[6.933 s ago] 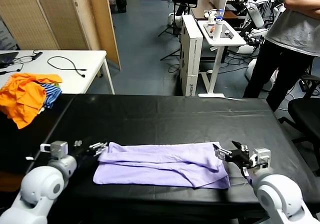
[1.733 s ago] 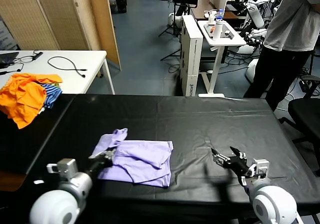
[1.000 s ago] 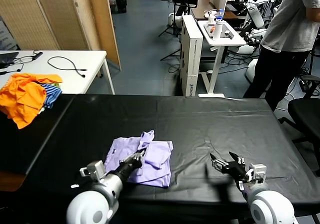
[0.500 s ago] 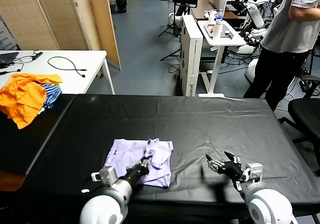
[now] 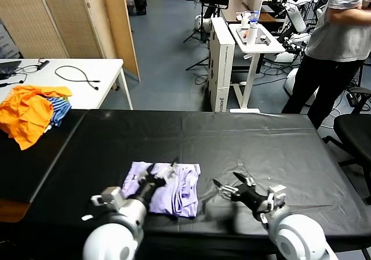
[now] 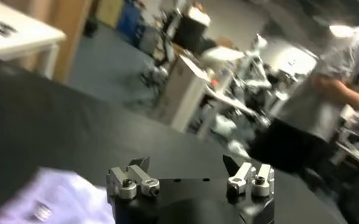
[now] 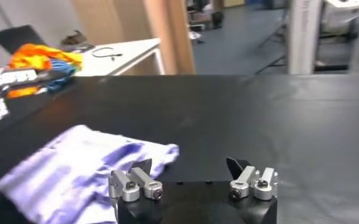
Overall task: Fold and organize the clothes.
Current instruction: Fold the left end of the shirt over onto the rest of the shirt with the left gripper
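The clothes, one pale lavender T-shirt [image 5: 184,189], lie folded into a small rectangle near the front edge of the black table [image 5: 261,138]. My left gripper [image 5: 163,169] hovers open over the shirt's middle with nothing between its fingers. In the left wrist view its jaws [image 6: 187,164] stand wide apart and the T-shirt [image 6: 51,201] shows off to one side. My right gripper [image 5: 225,182] is open just beside the shirt's right edge, empty. The right wrist view shows that gripper [image 7: 189,164] spread wide, with the T-shirt [image 7: 88,164] lying ahead of one finger.
Orange garments with a blue-striped cloth [image 5: 30,111] lie heaped at the far left, beside a white table [image 5: 64,74] with cables. A person [image 5: 339,39] stands beyond the table's far right corner, near a black chair [image 5: 356,133].
My left gripper has opened and let go of the shirt's fold, which now lies flat on the folded stack. My right gripper has moved left toward the shirt's right edge.
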